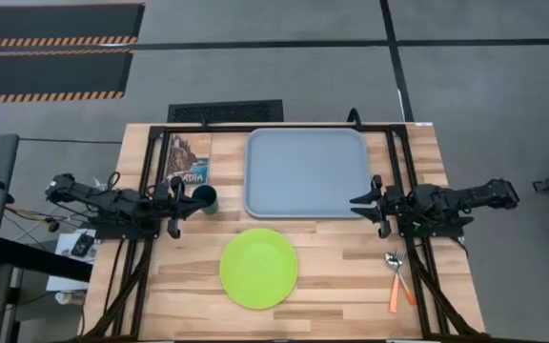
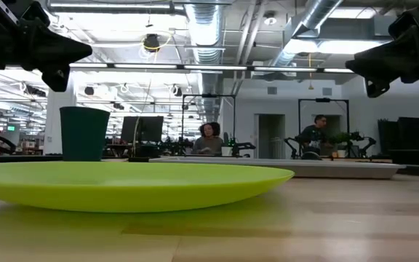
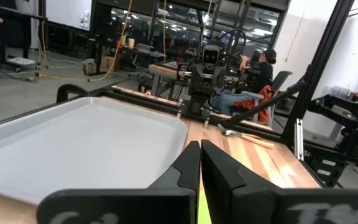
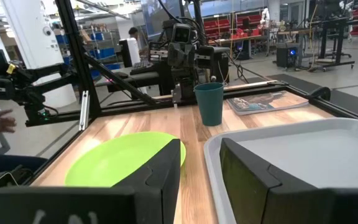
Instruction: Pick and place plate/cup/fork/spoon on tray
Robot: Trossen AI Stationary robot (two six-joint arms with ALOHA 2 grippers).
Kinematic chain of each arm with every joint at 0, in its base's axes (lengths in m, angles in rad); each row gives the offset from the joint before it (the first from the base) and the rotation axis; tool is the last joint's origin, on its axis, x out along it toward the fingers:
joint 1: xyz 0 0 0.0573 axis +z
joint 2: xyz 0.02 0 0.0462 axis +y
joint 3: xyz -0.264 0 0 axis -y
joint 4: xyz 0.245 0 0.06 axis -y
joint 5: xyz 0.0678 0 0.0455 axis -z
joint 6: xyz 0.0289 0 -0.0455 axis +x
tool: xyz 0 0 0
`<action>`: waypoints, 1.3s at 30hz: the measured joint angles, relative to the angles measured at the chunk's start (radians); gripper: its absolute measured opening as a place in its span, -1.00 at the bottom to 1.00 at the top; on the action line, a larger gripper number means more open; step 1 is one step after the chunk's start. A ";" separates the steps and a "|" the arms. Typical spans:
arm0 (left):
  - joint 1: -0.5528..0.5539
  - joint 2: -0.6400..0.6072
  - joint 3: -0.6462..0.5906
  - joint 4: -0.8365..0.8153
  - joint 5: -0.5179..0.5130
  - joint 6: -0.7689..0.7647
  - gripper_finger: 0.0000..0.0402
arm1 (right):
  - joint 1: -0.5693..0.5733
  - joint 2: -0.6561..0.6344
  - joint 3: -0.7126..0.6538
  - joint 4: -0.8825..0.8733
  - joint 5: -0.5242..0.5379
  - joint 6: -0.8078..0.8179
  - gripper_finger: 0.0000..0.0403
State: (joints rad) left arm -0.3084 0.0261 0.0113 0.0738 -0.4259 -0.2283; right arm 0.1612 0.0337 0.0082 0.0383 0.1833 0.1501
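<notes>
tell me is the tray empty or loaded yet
Empty: the tray has a bare inside. The plate and cup sit on the table beside it.

Left gripper [image 3: 200, 163], fingers together, above table beside tray [image 3: 86, 146]; right gripper [image 3: 207, 81] facing across wooden table [image 3: 272, 165]; orange-handled cutlery [image 3: 247, 137], possibly spoon; seated person [image 3: 261, 68] behind

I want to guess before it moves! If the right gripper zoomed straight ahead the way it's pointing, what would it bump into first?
Probably nothing at first: the right gripper points across the tray, above it. Farther along stand the cup and the left gripper, though height is unclear.
</notes>
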 joint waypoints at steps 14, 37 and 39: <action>0.001 0.000 0.000 0.018 -0.063 0.012 -1.00 | 0.000 0.000 -0.001 0.069 0.002 0.067 -0.30; 0.001 0.000 0.000 0.237 -0.452 -0.241 -0.82 | -0.048 0.002 0.064 0.320 0.134 0.255 -0.30; 0.002 -0.001 0.007 0.232 -0.499 -0.289 -0.80 | -0.051 0.021 0.133 0.323 0.132 0.213 -0.30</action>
State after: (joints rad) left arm -0.3069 0.0255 0.0178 0.3055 -0.9252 -0.5178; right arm 0.1097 0.0544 0.1416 0.3615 0.3154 0.3629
